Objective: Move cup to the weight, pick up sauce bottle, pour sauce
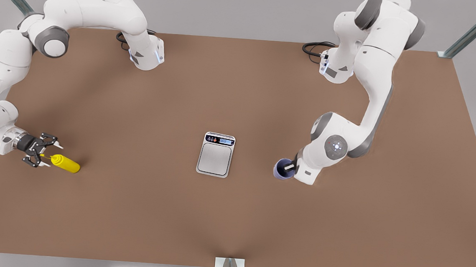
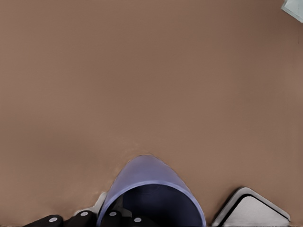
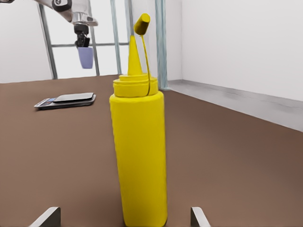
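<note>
The lavender-blue cup [image 1: 283, 169] hangs in the air on the front view's right. My left gripper [image 1: 290, 168] is shut on its rim, one finger inside and one outside, as the left wrist view shows with the cup [image 2: 150, 191] and gripper [image 2: 102, 219]. The weight [image 1: 216, 154], a silver scale, lies flat at the table's middle, to the cup's left in the front view. The yellow sauce bottle [image 3: 138, 151] stands upright on the front view's left [image 1: 66, 164]. My right gripper [image 1: 52, 153] is open, its fingertips [image 3: 46, 217] flanking the bottle's base without touching it.
The brown table [image 1: 140, 210] spreads wide around the scale. The arm bases [image 1: 147, 56] sit at the far edge with black cables. A metal bracket [image 1: 229, 263] marks the near edge. Frame posts [image 3: 161, 42] rise behind the bottle.
</note>
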Controlling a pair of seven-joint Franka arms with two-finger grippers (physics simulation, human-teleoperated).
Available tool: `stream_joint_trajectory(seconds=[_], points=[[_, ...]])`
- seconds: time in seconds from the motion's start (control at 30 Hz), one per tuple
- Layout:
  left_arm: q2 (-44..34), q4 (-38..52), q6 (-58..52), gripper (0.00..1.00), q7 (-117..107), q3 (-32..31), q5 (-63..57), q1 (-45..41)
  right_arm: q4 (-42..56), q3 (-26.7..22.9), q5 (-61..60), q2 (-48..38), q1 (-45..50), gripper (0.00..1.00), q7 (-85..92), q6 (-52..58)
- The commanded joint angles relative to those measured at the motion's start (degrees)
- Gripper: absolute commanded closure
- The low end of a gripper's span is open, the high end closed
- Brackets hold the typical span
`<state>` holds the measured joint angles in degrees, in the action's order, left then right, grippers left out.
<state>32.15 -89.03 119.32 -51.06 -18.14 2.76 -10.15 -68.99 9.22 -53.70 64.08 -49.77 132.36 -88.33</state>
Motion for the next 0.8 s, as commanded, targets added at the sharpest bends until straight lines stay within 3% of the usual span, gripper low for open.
stream_joint_trajectory(seconds=[0.0, 0.13, 0.37, 0.5, 0.77], points=[[0.54, 0.79, 0.13, 0.79, -0.36, -0.14, 3.92, 0.04, 0.0, 0.0, 0.0, 0.0, 0.11, 0.0, 0.0, 0.0], [5.38, 7.21, 0.13, 0.79, -1.85, -1.81, 1.1, -6.02, -0.09, 0.0, -1.05, 0.35, 1.08, 0.0, 0.0, -0.26], [9.51, 7.56, 4.52, 0.79, -2.73, -3.74, -4.7, -12.35, -0.44, 0.0, -1.14, 0.43, 2.66, 0.0, 0.0, -0.7], [14.51, 16.78, 3.64, 0.79, -3.43, -3.13, -6.37, -16.21, -0.62, 0.0, -1.14, 0.43, 3.27, 0.0, 0.09, -1.58], [17.77, 20.74, 4.17, 0.79, -4.05, -2.78, -11.02, -17.71, -0.62, 0.27, -2.55, 0.7, 5.21, 0.0, -0.09, -3.61]])
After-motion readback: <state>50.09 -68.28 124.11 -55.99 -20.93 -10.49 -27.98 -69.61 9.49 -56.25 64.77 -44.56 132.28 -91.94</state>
